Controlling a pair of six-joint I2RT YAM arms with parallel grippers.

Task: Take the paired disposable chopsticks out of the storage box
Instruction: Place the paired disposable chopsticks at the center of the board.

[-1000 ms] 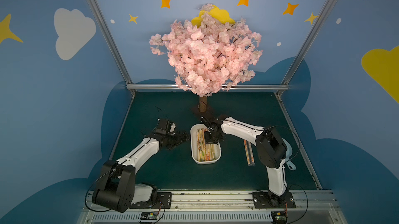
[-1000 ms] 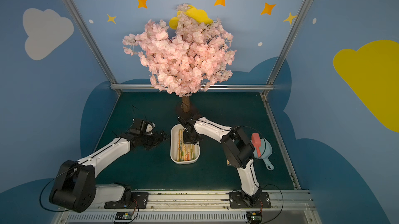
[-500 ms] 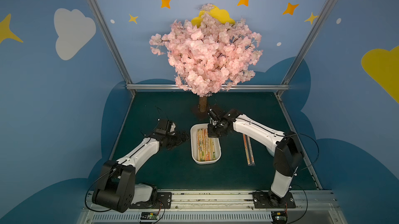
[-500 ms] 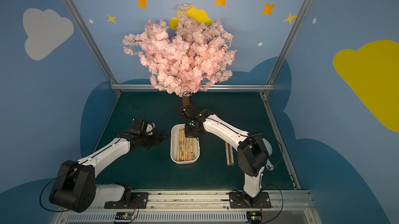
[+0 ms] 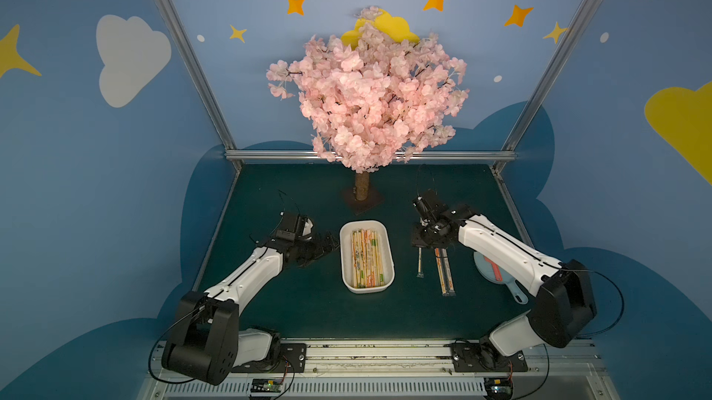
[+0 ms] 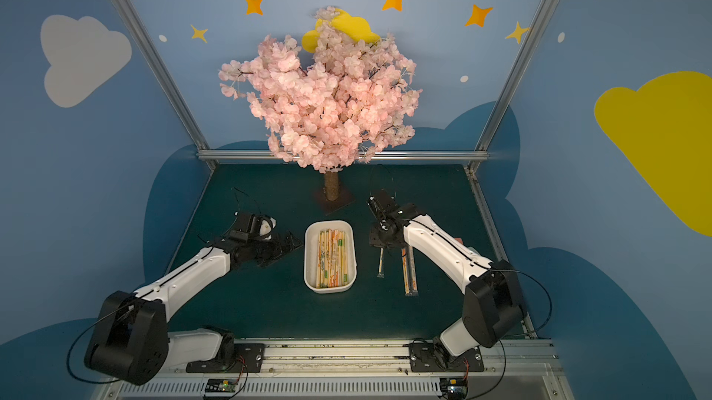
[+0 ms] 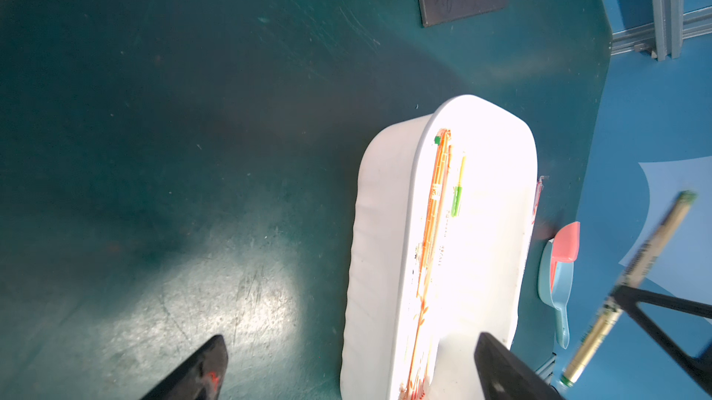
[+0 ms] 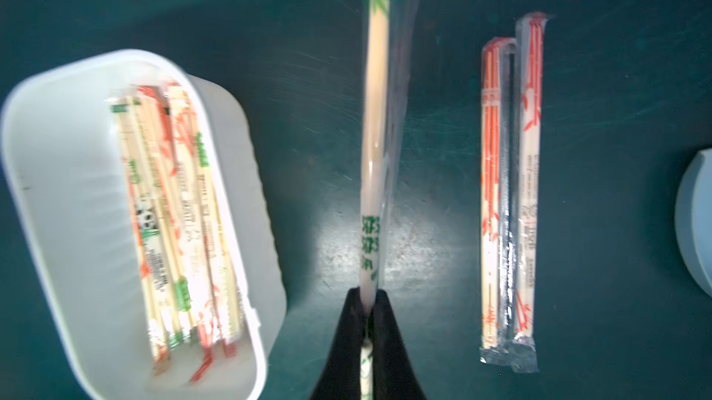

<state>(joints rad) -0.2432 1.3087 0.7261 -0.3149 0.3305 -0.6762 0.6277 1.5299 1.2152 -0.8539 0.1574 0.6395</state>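
Pinching a green-printed chopstick pair (image 8: 375, 128) near its middle, the right end effector (image 8: 368, 301) was clamped shut, holding it over the table (image 8: 308, 89) between the storage box (image 8: 50, 155), still well stocked, and the laid-out pairs (image 8: 508, 201). The left end effector (image 5: 327, 242) gaped empty beside the box. The step in hand looked like the set-down, which called for lowering the pair and letting go alongside the others.

Dark-green table (image 5: 308, 313): white storage box (image 5: 368, 288) centre, tree base plate (image 5: 370, 207) twd back edge, 2 sleeved chopstick prs (image 5: 445, 274) + blue scoop (image 5: 481, 271) nr right edge
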